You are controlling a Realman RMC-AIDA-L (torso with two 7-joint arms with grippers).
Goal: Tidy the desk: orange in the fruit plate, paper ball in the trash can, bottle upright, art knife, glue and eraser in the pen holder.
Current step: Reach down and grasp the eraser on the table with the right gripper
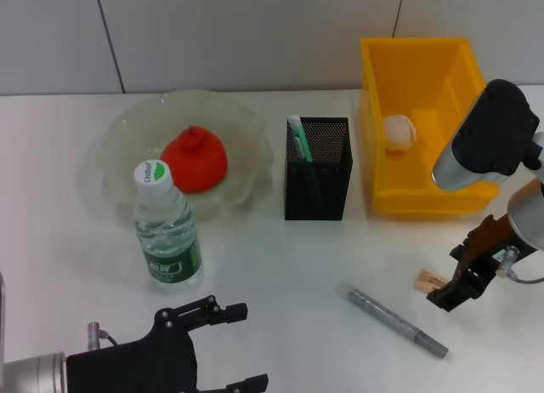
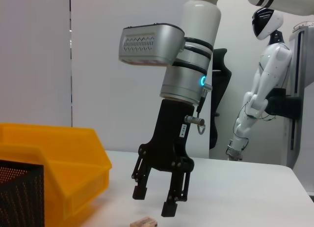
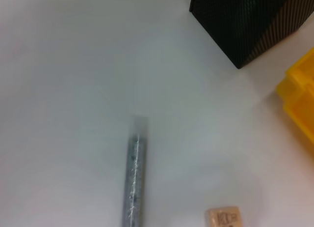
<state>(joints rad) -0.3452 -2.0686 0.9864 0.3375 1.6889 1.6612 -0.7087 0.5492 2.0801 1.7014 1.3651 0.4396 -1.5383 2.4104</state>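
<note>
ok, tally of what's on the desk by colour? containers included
Orange/red: 1, orange
Yellow: 1, bin
Black: 1, pen holder
Clear: 2, fruit plate, bottle
White: 1, paper ball
Green: 1, glue
Grey: 1, art knife
Tan: 1, eraser
Total: 9

Right gripper [image 1: 463, 282] at about four o'clock in the head view, fingers pointing down and parted, as the left wrist view [image 2: 156, 200] confirms. Left gripper [image 1: 231, 346] at about seven o'clock, held level, its fingers spread apart.
</note>
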